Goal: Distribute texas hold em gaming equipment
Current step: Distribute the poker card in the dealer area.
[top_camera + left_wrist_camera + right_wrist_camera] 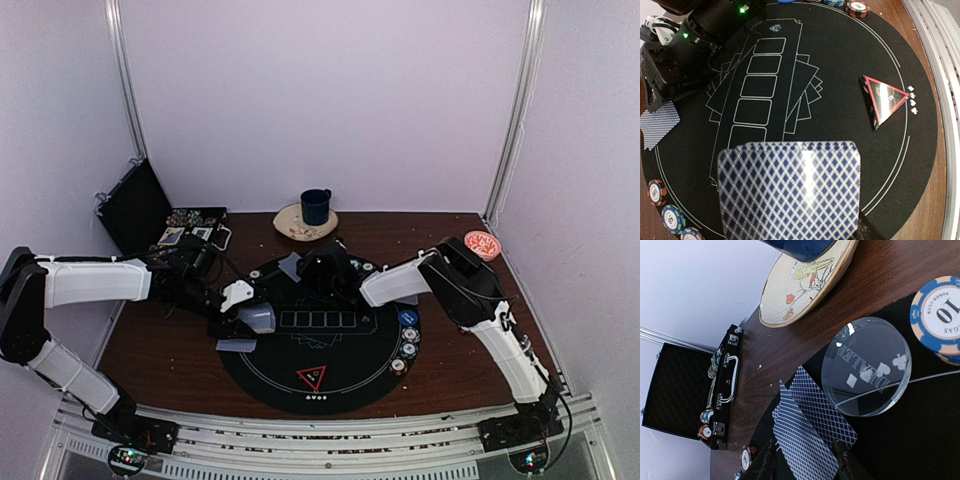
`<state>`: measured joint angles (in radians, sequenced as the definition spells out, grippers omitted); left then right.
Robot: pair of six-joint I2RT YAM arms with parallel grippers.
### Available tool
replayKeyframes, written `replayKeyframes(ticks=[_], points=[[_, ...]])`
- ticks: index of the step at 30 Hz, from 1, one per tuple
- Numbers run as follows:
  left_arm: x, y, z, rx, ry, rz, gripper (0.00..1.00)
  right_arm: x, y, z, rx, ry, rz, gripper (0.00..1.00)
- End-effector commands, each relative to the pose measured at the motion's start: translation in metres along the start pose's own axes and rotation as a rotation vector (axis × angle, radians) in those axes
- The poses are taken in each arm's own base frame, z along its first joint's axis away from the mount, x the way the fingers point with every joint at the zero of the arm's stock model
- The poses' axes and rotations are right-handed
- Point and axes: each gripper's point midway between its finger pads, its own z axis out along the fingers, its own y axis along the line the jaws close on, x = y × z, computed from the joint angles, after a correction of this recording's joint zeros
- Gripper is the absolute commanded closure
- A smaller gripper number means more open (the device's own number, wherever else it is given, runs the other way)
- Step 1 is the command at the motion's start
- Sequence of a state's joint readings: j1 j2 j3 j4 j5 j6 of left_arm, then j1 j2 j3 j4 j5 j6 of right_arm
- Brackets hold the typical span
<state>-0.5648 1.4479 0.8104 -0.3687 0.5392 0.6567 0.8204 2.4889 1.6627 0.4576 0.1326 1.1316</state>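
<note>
Left gripper (246, 318) clamps a deck of cards (790, 195), backs up and slightly fanned, held flat over the left side of the black mat (262, 375). In the top view the deck's long axis looks roughly left-right. Right gripper (804, 466) is low at the mat's far-left rim with its jaws apart. Two cards (812, 427) lie backs up on the mat with their near ends in that gap; can't tell if the fingers touch them. The two overlap and splay a little, long axes running away from the gripper and leaning toward the open chip case (675, 390). Clear dealer button (866, 366) lies flat just beside them, with a blue-and-orange chip (940, 310) next to it. More cards (236, 346) lie flat at the mat's left rim, near the left gripper. Triangle marker (311, 378) sits on the near part of the mat, one corner pointing at the arm bases. Row of chips (407, 335) follows the mat's right rim.
</note>
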Motion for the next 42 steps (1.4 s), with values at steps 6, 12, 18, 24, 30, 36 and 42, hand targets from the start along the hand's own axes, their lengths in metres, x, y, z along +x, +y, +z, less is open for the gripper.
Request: replayKeyframes(ticks=[6,12,18,24,30,36,42], points=[[-0.010,0.001,0.001,0.007,-0.031,0.026,0.94,-0.007,-0.003,-0.007,0.166,-0.006,-0.137,0.53],[-0.010,0.001,0.001,0.008,-0.034,0.026,0.94,-0.015,-0.002,-0.014,0.237,-0.022,-0.208,0.43],[-0.010,0.001,0.001,0.009,-0.034,0.026,0.94,-0.024,0.000,-0.023,0.271,-0.032,-0.246,0.35],[-0.009,0.001,0.002,0.009,-0.032,0.024,0.94,-0.022,0.008,-0.031,0.242,0.001,-0.260,0.34],[-0.010,0.001,0.002,0.009,-0.033,0.024,0.94,-0.016,0.022,-0.045,0.216,0.068,-0.295,0.30],[-0.010,0.002,0.002,0.008,-0.032,0.024,0.94,-0.028,0.036,-0.081,0.209,0.085,-0.361,0.11],[-0.010,0.001,0.001,0.007,-0.032,0.023,0.94,-0.045,0.047,-0.135,0.165,0.096,-0.449,0.00]])
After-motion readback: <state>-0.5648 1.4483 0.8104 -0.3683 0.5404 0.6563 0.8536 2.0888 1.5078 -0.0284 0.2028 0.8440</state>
